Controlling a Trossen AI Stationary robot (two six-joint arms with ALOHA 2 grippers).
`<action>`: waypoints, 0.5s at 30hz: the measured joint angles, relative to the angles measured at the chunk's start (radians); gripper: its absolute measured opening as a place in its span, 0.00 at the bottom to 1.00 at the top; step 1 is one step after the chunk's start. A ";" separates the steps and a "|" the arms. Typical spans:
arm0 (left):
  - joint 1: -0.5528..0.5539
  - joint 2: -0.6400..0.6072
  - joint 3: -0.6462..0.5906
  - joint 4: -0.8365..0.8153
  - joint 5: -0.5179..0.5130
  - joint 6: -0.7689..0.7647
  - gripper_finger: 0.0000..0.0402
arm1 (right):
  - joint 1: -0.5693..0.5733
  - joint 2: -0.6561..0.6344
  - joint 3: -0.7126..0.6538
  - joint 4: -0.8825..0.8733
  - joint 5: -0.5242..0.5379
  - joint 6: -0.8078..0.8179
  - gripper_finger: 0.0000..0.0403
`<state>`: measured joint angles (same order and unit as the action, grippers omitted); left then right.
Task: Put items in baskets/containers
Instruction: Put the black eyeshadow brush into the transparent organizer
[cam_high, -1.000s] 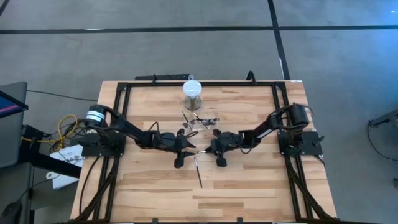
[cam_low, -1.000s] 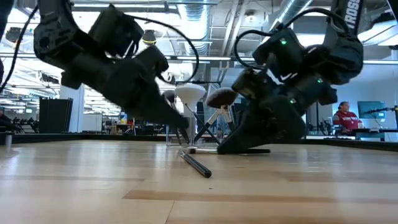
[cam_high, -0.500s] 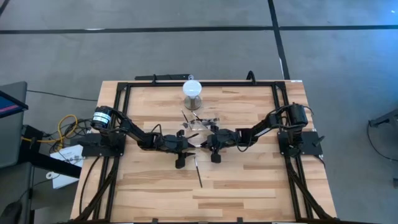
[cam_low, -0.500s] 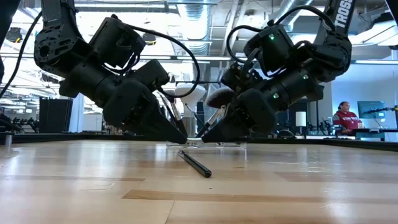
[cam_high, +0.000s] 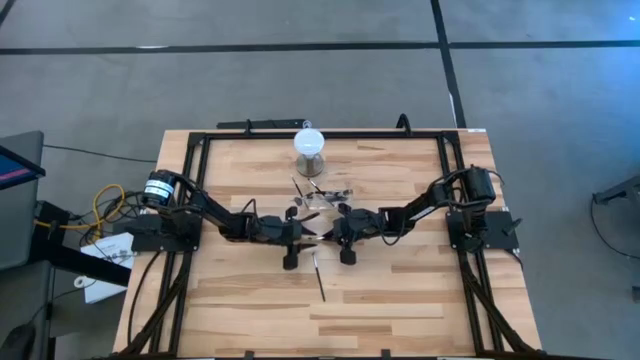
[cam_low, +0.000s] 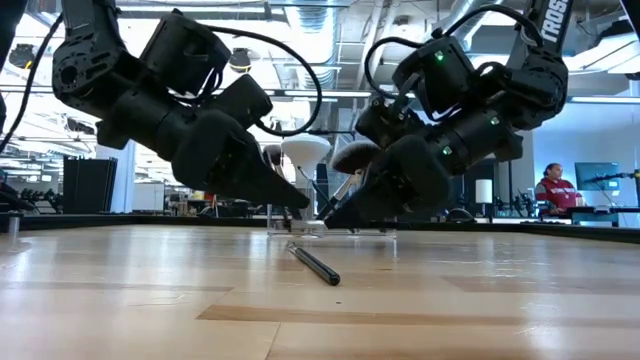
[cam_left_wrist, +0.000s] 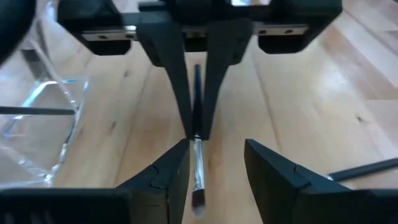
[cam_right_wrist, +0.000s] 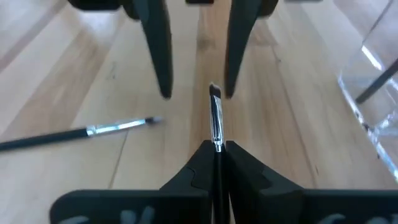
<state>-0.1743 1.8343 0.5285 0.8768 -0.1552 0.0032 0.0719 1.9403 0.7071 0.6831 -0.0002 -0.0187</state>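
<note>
A slim makeup brush (cam_right_wrist: 216, 121) with a silvery ferrule and a dark bristle tip hangs in the air between my two grippers at the table's middle. My right gripper (cam_right_wrist: 216, 146) (cam_high: 330, 230) is shut on it. My left gripper (cam_left_wrist: 214, 146) (cam_high: 305, 232) faces it, open, its fingers standing on either side of the bristle end (cam_left_wrist: 198, 196). The clear plastic container (cam_high: 325, 196) (cam_left_wrist: 37, 124) sits just beyond them, with several brushes leaning in it. Another brush (cam_high: 319, 276) (cam_low: 315, 264) lies flat on the wood nearer the front edge. My right gripper pinches the brush between its two fingertips, on the dark handle just behind the ferrule (cam_left_wrist: 196, 127). The fingers come slanting down from the table's right, along the brush. Ferrule and bristle tip (cam_right_wrist: 214, 93) stick out ahead toward my left gripper, clear of the table.
A grey cylinder with a white round top (cam_high: 310, 145) stands near the far edge, behind the container. A black frame (cam_high: 200, 140) runs round the table. Bare wood lies toward the near edge. A person (cam_low: 553, 190) sits far back in the room.
My right gripper has risen from the table, where its fingertips pointed down, and moved toward the table's left, tipping toward level. The brush has come up with it, off the wood. My left gripper has stayed nearly still, keeping its fingers open.
</note>
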 joint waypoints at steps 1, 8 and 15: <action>-0.001 0.000 0.000 0.000 0.002 0.000 0.37 | 0.000 0.000 0.000 0.007 0.000 -0.004 0.03; -0.001 0.000 0.000 -0.004 0.003 0.000 0.37 | 0.006 -0.001 0.000 0.010 -0.001 -0.005 0.05; -0.001 0.000 0.000 -0.009 -0.002 0.000 0.37 | 0.014 -0.001 0.000 0.058 -0.002 -0.016 0.02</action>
<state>-0.1749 1.8339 0.5285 0.8683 -0.1570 0.0029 0.0856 1.9388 0.7071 0.7414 -0.0025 -0.0345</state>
